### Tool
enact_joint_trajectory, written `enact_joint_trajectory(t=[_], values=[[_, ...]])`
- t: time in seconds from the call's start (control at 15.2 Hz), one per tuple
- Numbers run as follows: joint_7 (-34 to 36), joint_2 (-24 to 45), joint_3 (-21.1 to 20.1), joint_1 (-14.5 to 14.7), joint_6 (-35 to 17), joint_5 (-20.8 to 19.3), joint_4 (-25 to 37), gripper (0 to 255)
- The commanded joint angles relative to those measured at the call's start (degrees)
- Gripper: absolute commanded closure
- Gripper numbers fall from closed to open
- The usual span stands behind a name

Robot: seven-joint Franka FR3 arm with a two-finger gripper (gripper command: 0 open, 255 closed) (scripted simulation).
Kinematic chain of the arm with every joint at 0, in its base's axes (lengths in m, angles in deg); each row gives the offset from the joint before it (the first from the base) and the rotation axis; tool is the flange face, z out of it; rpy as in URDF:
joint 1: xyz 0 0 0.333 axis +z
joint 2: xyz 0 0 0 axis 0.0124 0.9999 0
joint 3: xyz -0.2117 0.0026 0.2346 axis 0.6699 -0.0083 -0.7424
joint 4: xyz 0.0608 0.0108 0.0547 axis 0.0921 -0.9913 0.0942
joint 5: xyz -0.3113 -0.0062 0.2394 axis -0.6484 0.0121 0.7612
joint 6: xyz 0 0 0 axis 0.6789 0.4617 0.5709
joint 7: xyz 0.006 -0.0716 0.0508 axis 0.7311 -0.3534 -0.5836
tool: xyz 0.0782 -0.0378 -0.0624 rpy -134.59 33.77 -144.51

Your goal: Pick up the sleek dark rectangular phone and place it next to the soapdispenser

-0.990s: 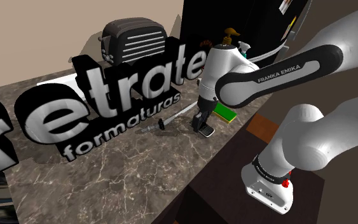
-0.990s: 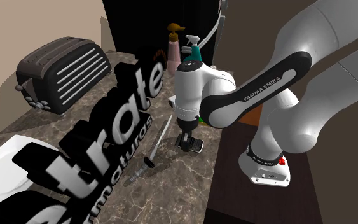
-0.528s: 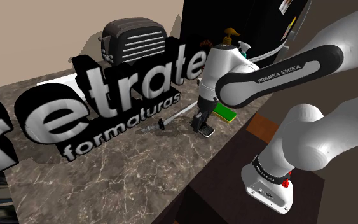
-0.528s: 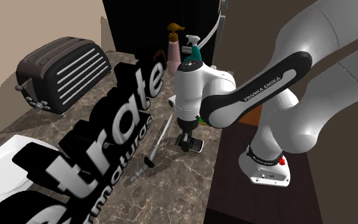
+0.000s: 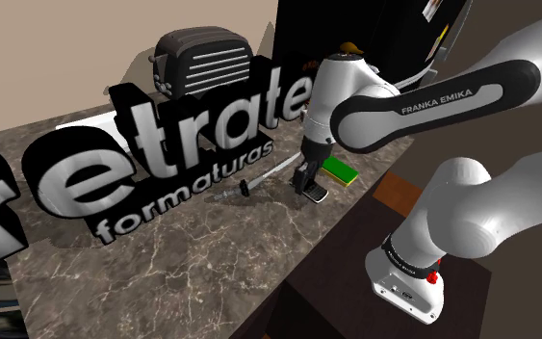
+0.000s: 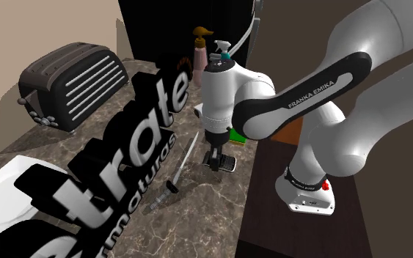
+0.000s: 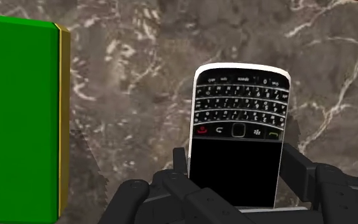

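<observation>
The phone point(image 7: 238, 127) is dark with a silver rim, a black screen and a small keyboard. My gripper point(image 7: 234, 175) is shut on its screen end, one finger point(image 7: 179, 167) pressed on each long side. In the shoulder view the gripper point(image 5: 305, 183) hangs just above the marble counter point(image 5: 211, 250), with the phone point(image 5: 315, 194) sticking out of it. The second exterior view has the phone point(image 6: 227, 164) in the gripper point(image 6: 216, 158) too. The pink soap dispenser point(image 6: 199, 53) with a brown pump stands at the counter's far end, behind the arm.
A green sponge point(image 7: 18, 114) lies close beside the phone. A knife point(image 6: 183, 163) lies on its other side. Large black and silver letters point(image 5: 163, 135), a dark toaster point(image 6: 72, 84) and a white plate point(image 6: 6, 190) occupy the counter. A teal spray bottle point(image 6: 220, 48) stands by the dispenser.
The arm has risen a little and leaned toward the far end. The phone, still clasped, has come up slightly off the counter.
</observation>
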Motion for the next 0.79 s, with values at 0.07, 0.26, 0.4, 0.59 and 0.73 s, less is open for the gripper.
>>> enact_joint_trajectory(t=[0.07, 0.26, 0.4, 0.59, 0.73], values=[[0.12, -1.51, 0.14, -0.15, 3.00, -0.27, 1.44, 255], [0.31, -2.94, 0.23, -0.23, 5.97, -0.47, 2.98, 255], [0.42, -3.78, 0.30, -0.28, 7.89, -0.60, 4.08, 255], [0.59, -4.85, 0.40, -0.35, 10.69, -0.78, 5.80, 255], [0.70, -5.46, 0.46, -0.39, 12.51, -0.89, 7.01, 255]])
